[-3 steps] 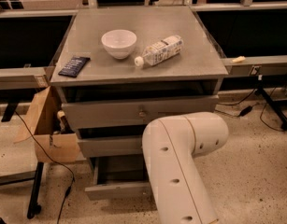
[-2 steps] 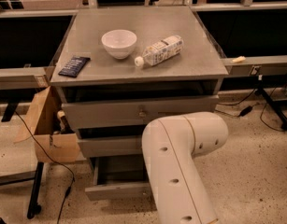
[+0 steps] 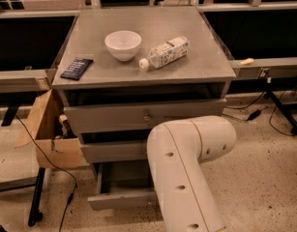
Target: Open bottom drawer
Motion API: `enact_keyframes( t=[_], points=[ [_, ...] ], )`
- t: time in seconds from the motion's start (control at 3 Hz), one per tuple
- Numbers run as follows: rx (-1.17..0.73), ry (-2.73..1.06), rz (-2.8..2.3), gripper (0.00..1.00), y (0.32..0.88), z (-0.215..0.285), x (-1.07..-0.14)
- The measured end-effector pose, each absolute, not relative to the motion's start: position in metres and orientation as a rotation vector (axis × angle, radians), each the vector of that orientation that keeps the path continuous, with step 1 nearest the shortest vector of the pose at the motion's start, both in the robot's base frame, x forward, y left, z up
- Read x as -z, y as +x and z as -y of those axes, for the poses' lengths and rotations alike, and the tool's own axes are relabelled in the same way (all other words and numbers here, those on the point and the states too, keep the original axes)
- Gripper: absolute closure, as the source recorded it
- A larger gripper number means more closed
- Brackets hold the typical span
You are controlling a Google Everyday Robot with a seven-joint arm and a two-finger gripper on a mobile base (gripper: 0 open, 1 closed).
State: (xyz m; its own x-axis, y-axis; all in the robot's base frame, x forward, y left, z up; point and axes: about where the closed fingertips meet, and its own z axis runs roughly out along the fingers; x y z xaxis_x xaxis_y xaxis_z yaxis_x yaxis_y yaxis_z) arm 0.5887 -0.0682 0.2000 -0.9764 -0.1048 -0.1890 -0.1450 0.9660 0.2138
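Observation:
The grey cabinet (image 3: 148, 76) has three drawers. The bottom drawer (image 3: 120, 199) stands pulled out towards me, and its shallow grey box shows behind its flat front. Its knob is hidden behind my white arm (image 3: 186, 173), which rises from the lower edge of the camera view and covers the drawer's right half. The middle drawer (image 3: 114, 152) and the top drawer (image 3: 109, 118) with its brass knob (image 3: 146, 116) sit further in. My gripper is not visible; it lies somewhere behind or below the arm.
On the cabinet top lie a white bowl (image 3: 123, 44), a plastic bottle (image 3: 165, 52) on its side and a dark packet (image 3: 76, 68). An open cardboard box (image 3: 46, 129) stands at the left. Cables and a stand leg (image 3: 278, 108) lie on the right floor.

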Motion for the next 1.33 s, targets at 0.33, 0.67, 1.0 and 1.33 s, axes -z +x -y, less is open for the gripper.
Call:
enact_keyframes(
  t=[0.33,0.67,1.0,1.33],
  points=[
    [-0.356,-0.225,-2.941,1.0,0.5855,0.0669,-0.2002],
    [-0.356,-0.225,-2.941,1.0,0.5855,0.0669,-0.2002],
    [-0.356,-0.248,-2.947,1.0,0.5856,0.0661,-0.1997],
    [-0.357,-0.266,-2.951,1.0,0.5853,0.0665,-0.2004]
  ],
)
